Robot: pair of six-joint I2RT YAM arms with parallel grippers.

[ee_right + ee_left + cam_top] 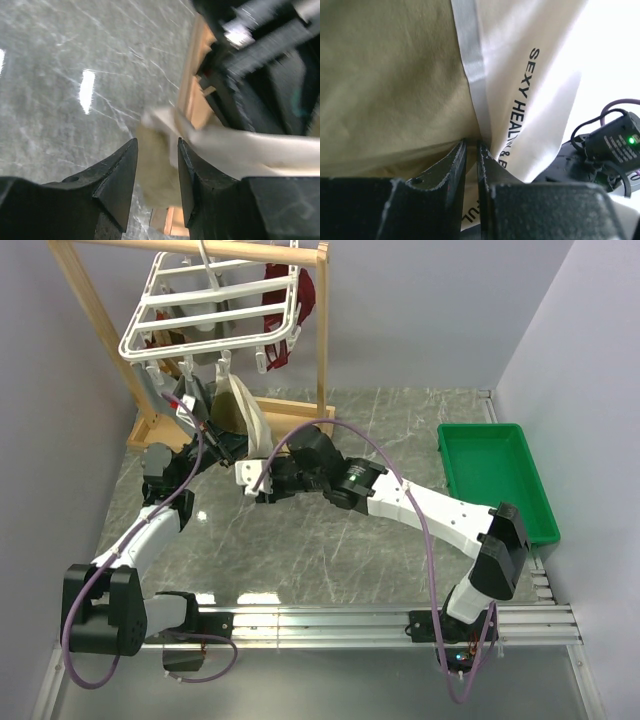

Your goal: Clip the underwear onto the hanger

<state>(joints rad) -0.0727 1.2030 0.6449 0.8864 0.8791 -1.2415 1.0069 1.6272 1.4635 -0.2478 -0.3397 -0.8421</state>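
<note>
the underwear is up off the table, just under the hanger and its little clips. i think its top edge is already held in a clip, and it hangs from there. the left hand is almost shut and pinches the cloth. the right hand is part open. a blurry bit of cloth sits in its gap, touching or not i cannot tell.
</note>
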